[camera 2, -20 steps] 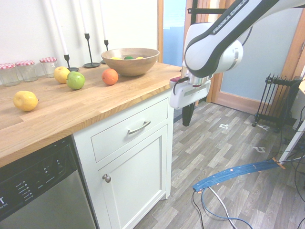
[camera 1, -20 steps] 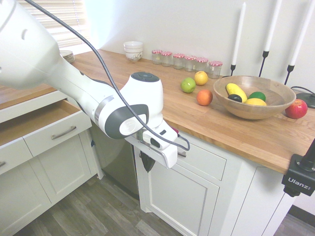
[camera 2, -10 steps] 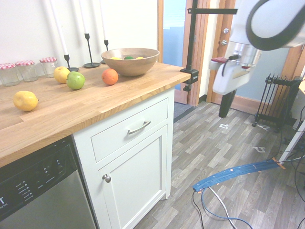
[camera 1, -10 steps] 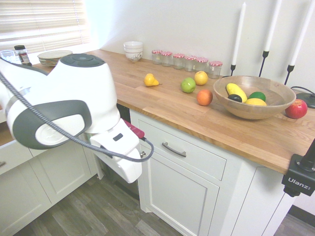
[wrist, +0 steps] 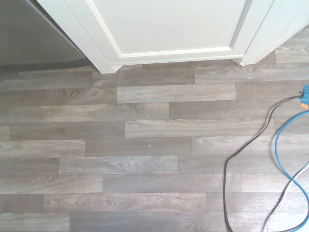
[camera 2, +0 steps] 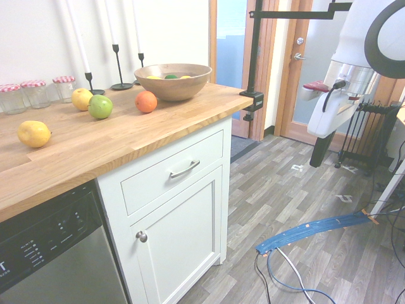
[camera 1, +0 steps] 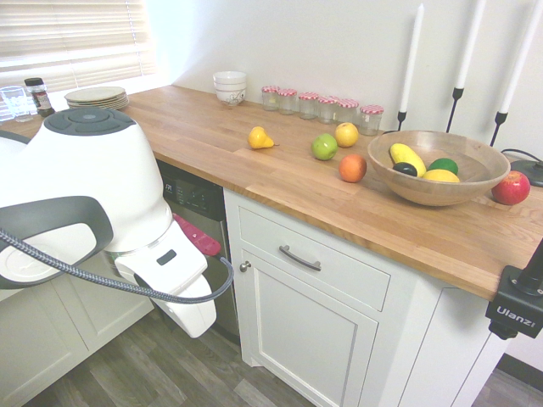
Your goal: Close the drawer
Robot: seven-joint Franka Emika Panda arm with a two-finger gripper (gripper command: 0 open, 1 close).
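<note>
The drawer [camera 1: 314, 259] is the white framed front under the wooden counter, with a slim curved metal handle [camera 2: 184, 169]. Its front [camera 2: 172, 171] sits flush with the cabinet, so no interior shows. My gripper [camera 2: 315, 163] hangs out over the floor, well away from the drawer, its dark fingers together, pointing down and holding nothing. In the first exterior view only the white hand [camera 1: 174, 284] shows, low in front of the dishwasher, and the fingers are hidden. The wrist view shows plank floor, cables and the cabinet's foot [wrist: 169, 29].
Below the drawer is a cabinet door with a round knob [camera 2: 141, 236], and a dishwasher [camera 2: 44, 253] stands beside it. The counter [camera 1: 254, 178] holds loose fruit, jars, candlesticks and a wooden fruit bowl [camera 1: 437, 165]. Cables [camera 2: 304, 231] lie on the floor.
The arm has swung away from the counter corner and the drawer front, out over the floor. The fingers stayed shut. The drawer front has not moved.
</note>
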